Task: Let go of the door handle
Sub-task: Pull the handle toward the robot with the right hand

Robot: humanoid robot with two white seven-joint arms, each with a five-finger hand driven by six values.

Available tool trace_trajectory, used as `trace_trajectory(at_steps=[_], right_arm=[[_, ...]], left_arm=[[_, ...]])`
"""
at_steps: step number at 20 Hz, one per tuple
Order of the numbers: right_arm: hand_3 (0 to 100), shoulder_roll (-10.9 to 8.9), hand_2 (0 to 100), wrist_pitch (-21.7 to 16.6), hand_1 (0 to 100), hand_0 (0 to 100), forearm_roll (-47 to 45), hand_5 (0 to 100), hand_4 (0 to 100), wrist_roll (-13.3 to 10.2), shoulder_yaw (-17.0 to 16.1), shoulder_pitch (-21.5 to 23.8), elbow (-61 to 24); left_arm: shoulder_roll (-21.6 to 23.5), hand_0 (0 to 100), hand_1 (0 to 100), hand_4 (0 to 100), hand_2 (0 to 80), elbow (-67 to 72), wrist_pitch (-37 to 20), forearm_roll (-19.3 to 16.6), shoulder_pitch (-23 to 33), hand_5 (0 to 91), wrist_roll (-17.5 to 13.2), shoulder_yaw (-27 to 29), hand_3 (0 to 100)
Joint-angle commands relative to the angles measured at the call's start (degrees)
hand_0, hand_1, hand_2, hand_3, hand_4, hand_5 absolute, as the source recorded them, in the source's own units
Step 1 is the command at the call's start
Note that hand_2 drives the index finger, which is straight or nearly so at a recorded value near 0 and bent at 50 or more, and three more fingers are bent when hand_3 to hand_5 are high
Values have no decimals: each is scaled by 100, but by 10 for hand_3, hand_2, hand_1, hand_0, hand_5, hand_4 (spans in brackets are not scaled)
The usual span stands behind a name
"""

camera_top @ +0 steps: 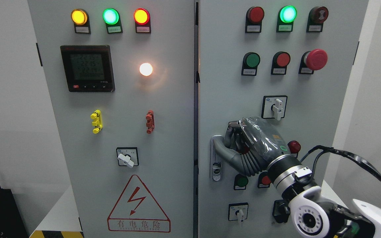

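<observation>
The grey door handle (221, 150) sits on the left edge of the right cabinet door (230, 92), with its lock plate (215, 168) below. My right hand (236, 140), wrapped in a clear plastic cover, comes in from the lower right. Its fingers (232, 132) are curled in toward the palm, and only the thumb reaches the top of the handle. The thumb slants down to the right under the palm, and the handle lies upright in its plate. The door stands flush with the left door (127, 99). My left arm does not show.
Around the hand on the right door are a rotary switch (275, 107), red and green push buttons (242, 181) and a red mushroom stop button (315, 59). The left door carries a meter (87, 68), indicator lamps and a high-voltage warning triangle (138, 205). A cable (359, 158) loops off my right forearm.
</observation>
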Motion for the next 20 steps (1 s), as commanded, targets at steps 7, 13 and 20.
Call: trace_trajectory(at_steps=[7, 13, 20], right_arm=[[1000, 118, 668, 23, 394, 514, 6, 1000, 981, -14, 3, -172, 79], [1000, 152, 667, 23, 394, 514, 6, 1000, 981, -6, 3, -269, 131], [1000, 320, 666, -91, 394, 516, 14, 1000, 980, -67, 3, -374, 193]], left_arm=[[0, 120, 389, 0, 0, 53, -4, 0, -17, 0, 1, 9, 0], [0, 120, 389, 0, 0, 53, -4, 0, -9, 0, 1, 9, 0], [0, 120, 389, 0, 0, 53, -4, 0, -17, 0, 1, 9, 0]])
